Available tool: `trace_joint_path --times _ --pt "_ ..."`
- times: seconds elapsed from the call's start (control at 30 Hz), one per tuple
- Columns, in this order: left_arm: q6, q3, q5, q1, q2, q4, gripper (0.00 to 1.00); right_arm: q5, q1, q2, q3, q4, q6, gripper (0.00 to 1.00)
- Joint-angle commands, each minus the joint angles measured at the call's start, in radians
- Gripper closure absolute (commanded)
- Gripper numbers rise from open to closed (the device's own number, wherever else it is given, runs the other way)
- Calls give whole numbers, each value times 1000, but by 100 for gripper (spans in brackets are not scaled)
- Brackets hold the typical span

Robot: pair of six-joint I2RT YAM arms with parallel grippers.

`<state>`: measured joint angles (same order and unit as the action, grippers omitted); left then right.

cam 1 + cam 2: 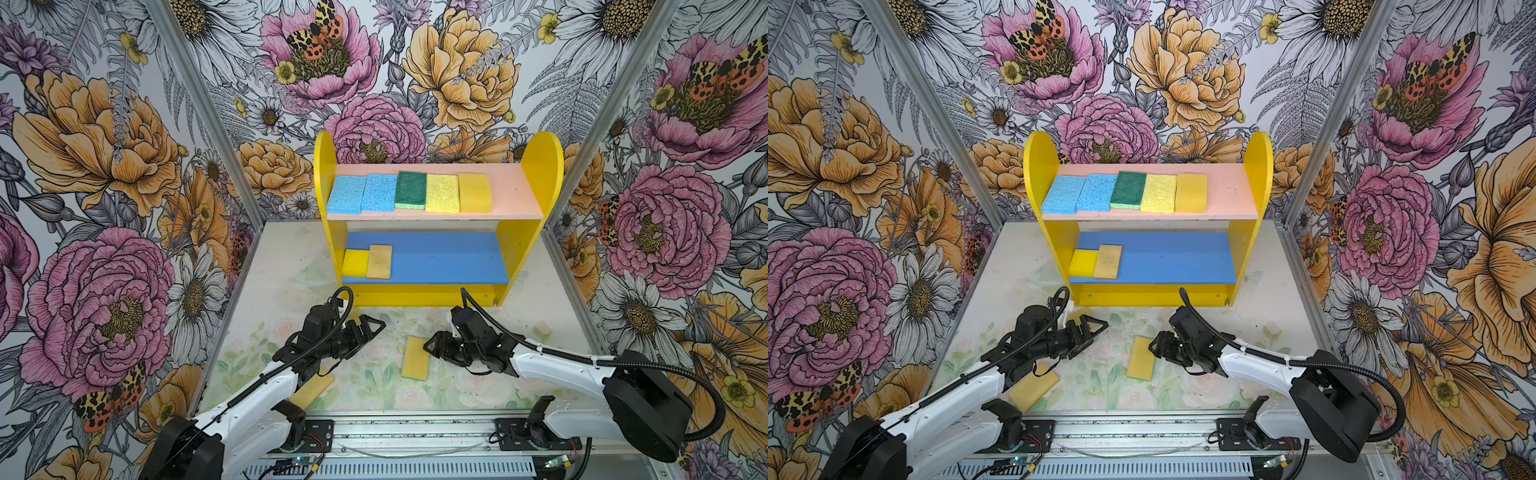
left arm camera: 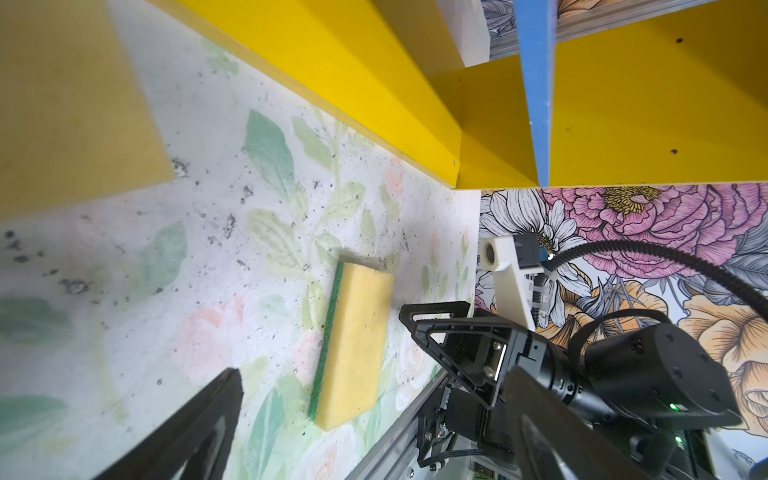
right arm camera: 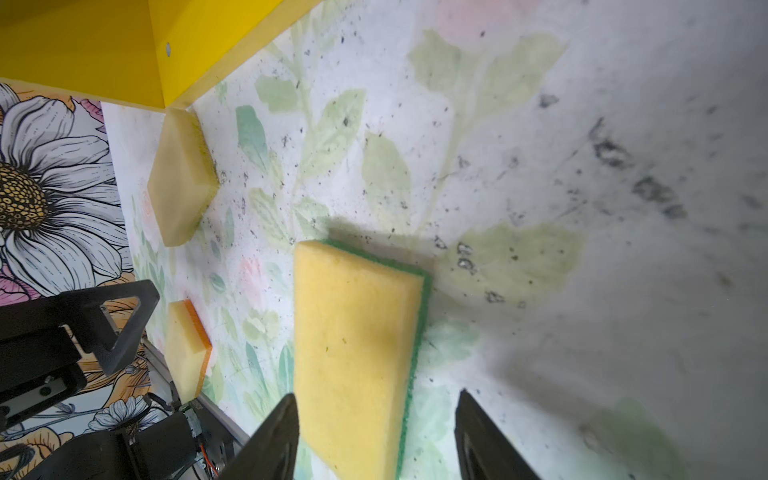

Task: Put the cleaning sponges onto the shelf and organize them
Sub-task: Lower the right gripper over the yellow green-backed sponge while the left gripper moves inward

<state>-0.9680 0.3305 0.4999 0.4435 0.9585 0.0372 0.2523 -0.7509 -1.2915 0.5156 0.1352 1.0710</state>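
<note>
- Biggest thing is the table (image 1: pixel 478 386). It has a faded flower print, it's pretty scuffed, and floral walls (image 1: pixel 104 166) box it in on three sides.
- There's one shelf (image 1: pixel 536 166) at the back of the table. It has yellow round-topped sides, one pink upper board (image 1: pixel 515 191) and one blue lower board (image 1: pixel 449 257).
- My two arms reach in from the front. My left arm (image 1: pixel 257 395) lies right across the front-left patch of the table.
- My left gripper (image 1: pixel 372 328) has its jaws spread all the way with nothing in them. It's raised above the table, just in front of the shelf's left front corner.
- My right gripper (image 1: pixel 430 348) has its jaws roughly half apart and isn't gripping anything. In the right wrist view the near end of the middle sponge (image 1: pixel 415 359) sits between the fingers, with a clear gap on one side.
- I count ten sponges in total.
- Five are in a row on the pink board: the two light blue sponges (image 1: pixel 347 193), the dark green sponge (image 1: pixel 410 189), the porous pale yellow sponge (image 1: pixel 441 193) and a tan-yellow sponge (image 1: pixel 475 192).
- Two are at the left end of the blue board, side by side: the small bright yellow sponge (image 1: pixel 355 262) and a tan sponge (image 1: pixel 379 262).
- Three are on the table:
  - The middle sponge lies yellow side up and green scrub side down, between my grippers.
  - The corner sponge (image 3: pixel 183 178) is right at the shelf's front left corner. In both top views my left gripper mostly hides it.
  - The front sponge (image 1: pixel 1034 386) is half covered by my left arm.
</note>
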Motion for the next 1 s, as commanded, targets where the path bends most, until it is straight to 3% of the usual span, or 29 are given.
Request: trace_joint_path --times 0.0,0.17,0.43,0.77,0.97 --pt "11 -16 84 -21 10 -45 1 -2 5 -24 34 18 -24 38" --pt "-52 -34 125 -44 27 -156 1 34 14 -107 104 46 -60 38" --pt "-25 -3 161 -75 81 -137 1 32 10 -102 83 48 -60 40" --pt "-45 -40 135 -60 66 -152 1 -14 -95 -147 95 43 -22 45" --pt "-56 -45 138 -55 48 -154 1 -35 -102 -193 114 34 -22 59"
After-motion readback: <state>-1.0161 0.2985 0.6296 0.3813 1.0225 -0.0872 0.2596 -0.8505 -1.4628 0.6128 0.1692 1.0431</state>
